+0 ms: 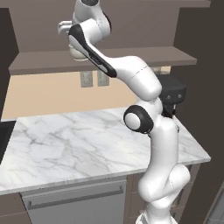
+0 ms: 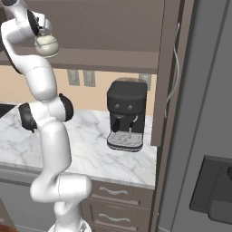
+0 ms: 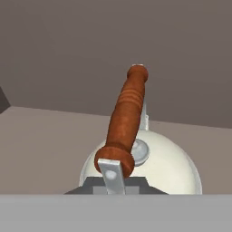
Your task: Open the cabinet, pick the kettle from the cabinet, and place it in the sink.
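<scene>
1. Simulated kitchen: a white marble table (image 1: 87, 135) under a dark brown cabinet (image 2: 113, 27) whose door (image 2: 170, 68) stands swung open, inner shelf (image 1: 131, 59) exposed.
2. Up at that shelf, the hand (image 2: 41, 31) is clamped down narrow; the hand view puts the kettle's reddish-orange handle (image 3: 127, 118) right at the finger tips, so I judge it is pinched on that handle.
3. The kettle (image 2: 46, 46), cream and squat, sits on the shelf a little left of the cabinet's middle, directly beneath the hand.
4. Risk: the grip looks to sit low on one end of the handle, so the body may swing or slip on the lift.
5. Risk: pulling out too flat could drag the kettle over the shelf lip.
6. Risk: the sink (image 1: 3, 140) lies well off left, a long carry for a thin pinch.
7. The right base view shows the open door and black coffee machine (image 2: 127, 115) plainly; the left base view half-hides the kettle (image 1: 78, 53) behind the arm but shows the sink's edge; the hand view alone shows the handle close.
</scene>
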